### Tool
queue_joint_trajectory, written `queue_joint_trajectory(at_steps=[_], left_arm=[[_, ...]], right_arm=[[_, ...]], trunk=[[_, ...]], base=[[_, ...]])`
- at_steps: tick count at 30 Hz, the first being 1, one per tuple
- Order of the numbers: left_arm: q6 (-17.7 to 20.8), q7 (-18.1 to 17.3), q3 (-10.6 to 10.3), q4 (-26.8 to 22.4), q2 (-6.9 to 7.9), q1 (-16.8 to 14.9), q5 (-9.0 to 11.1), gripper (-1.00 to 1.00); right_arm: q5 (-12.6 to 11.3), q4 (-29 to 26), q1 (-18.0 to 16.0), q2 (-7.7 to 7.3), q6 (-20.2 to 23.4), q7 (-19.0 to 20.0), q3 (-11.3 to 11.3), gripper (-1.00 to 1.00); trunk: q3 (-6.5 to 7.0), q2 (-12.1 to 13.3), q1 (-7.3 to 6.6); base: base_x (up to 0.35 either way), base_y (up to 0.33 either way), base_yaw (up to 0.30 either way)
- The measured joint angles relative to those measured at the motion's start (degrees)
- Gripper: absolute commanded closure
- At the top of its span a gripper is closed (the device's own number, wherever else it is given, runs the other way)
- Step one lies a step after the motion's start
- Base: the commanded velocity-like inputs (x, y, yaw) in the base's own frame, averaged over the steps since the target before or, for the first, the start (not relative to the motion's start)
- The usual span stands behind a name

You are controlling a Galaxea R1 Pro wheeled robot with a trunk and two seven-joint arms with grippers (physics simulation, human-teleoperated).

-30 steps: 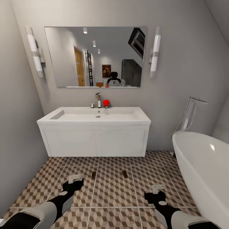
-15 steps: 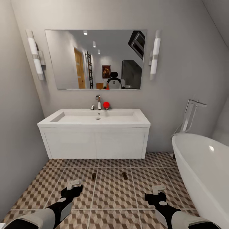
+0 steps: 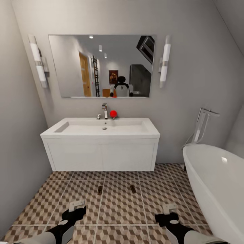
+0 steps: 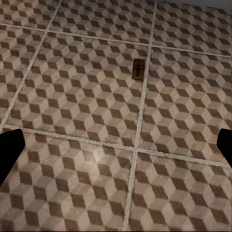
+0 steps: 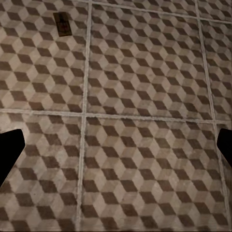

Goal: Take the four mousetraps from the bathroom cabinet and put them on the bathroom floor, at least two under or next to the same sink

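Done: two mousetraps, one (image 3: pixel 100 190) and another (image 3: pixel 133 188), lay on the bathroom floor (image 3: pixel 118 206) near the sink (image 3: pixel 101 128).
Left: by my reckoning, two more.
My claws: left gripper (image 3: pixel 77 205) and right gripper (image 3: pixel 169 207) spread wide, empty.

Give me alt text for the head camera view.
Two mousetraps lie on the cube-patterned bathroom floor before a white sink and vanity under a mirror. A white bathtub sits at right, and both grippers hang empty over the tiles.
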Motion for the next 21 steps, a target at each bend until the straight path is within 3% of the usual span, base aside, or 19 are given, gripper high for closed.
queue_joint_trajectory(at_steps=[12, 21], left_arm=[[3.90, 0.16, 0.00, -0.03, -0.12, 1.48, -0.01, -1.00], [4.59, 0.27, 0.00, 0.00, -0.05, 3.33, -0.01, -1.00]], right_arm=[[0.00, 0.00, 1.16, -0.12, 3.50, 0.08, 0.01, -1.00], [0.07, 0.00, 4.68, 0.04, 4.40, 0.11, 0.05, -1.00]], trunk=[[2.15, 4.81, -2.64], [3.77, 8.42, -4.61]], base=[[0.000, 0.000, 0.000], [0.000, 0.000, 0.000]])
